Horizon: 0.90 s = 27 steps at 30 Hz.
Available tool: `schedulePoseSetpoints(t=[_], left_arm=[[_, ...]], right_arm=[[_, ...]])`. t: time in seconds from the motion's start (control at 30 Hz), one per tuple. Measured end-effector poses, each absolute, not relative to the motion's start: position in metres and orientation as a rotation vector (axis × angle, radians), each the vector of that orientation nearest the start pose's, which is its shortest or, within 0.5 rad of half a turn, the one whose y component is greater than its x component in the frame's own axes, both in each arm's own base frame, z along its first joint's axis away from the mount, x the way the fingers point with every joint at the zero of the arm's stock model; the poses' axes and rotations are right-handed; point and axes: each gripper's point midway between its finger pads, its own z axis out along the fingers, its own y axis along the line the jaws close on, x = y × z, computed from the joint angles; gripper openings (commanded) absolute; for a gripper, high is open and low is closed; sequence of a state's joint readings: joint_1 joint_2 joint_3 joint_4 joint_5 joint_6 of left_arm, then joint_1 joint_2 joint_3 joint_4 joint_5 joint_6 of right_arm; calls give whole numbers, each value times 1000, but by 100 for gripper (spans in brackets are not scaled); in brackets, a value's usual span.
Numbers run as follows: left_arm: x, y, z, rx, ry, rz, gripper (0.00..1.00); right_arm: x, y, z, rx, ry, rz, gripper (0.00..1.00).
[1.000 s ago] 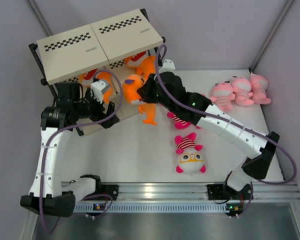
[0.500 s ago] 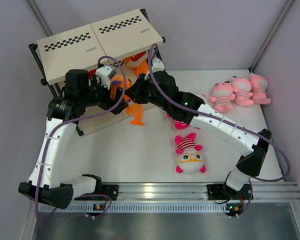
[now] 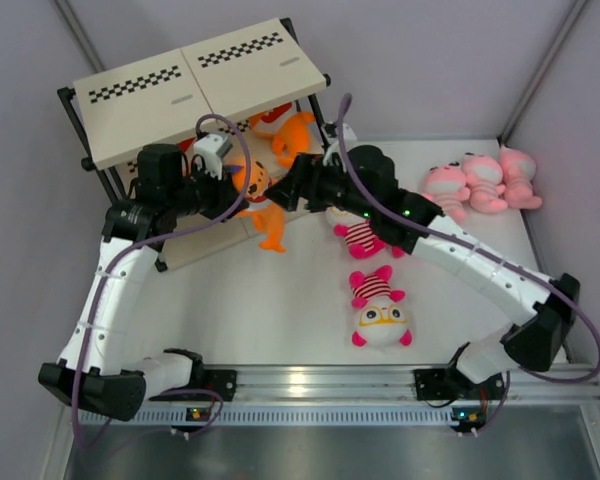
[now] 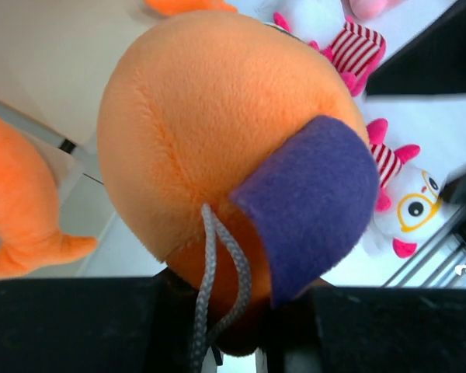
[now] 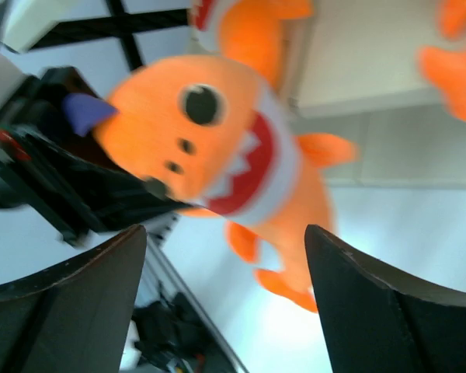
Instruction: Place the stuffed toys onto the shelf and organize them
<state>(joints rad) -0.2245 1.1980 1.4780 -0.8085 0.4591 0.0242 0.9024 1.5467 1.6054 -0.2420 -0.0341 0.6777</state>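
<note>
The shelf stands at the far left, black-framed with beige boards. My left gripper is shut on the head of an orange stuffed toy, which hangs in front of the shelf's lower tiers. From the left wrist, that orange head with its purple ear fills the view above the left gripper. My right gripper is open just right of the toy and holds nothing. From the right wrist, the orange toy faces the open right gripper, beyond the fingertips.
Another orange toy lies inside the shelf under the top board. Three pale pink toys lie in a row at the right. Two white-headed toys in magenta stripes lie mid-table, one under my right arm and one nearer the front.
My right gripper has opened, let go of the orange toy and drawn back to the right. My left gripper has shut on the toy's head and now carries it.
</note>
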Motion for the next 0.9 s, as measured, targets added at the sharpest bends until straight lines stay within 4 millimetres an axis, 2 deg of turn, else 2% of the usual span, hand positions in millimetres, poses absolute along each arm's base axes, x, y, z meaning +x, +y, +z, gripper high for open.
schedulePoseSetpoints(t=[0.07,0.17,0.23,0.3,0.4,0.5,0.63,0.7,0.73,0.8,0.83,0.87,0.9], left_arm=[[293,-149,325,545,2036,-624,0],[288,-152,323,561,2037,-658,0],[286,-153,326,566,2024,-676,0],[285,-153,328,565,2015,-688,0],[283,-154,332,571,1999,-714,0],[281,-153,335,568,1989,-743,0],[276,-149,344,544,1965,-794,0],[272,-150,350,544,1948,-826,0],[270,-150,352,548,1941,-838,0],[268,-151,354,552,1932,-850,0],[268,-151,356,552,1923,-853,7],[269,-150,357,552,1916,-852,27],[270,-150,359,552,1908,-849,47]], right_arm=[[282,372,362,-256,1886,1108,94],[284,326,354,-272,1851,1015,97],[280,312,356,-318,1809,986,97],[272,314,357,-403,1765,996,97],[270,329,351,-486,1734,1048,93],[276,356,335,-535,1746,1126,92],[282,391,295,-582,1835,1161,88],[278,404,287,-603,1855,1196,74],[276,409,287,-609,1855,1215,54],[270,416,295,-615,1831,1268,30],[269,418,300,-609,1818,1288,7],[268,419,304,-609,1805,1301,0],[268,420,308,-601,1794,1318,0]])
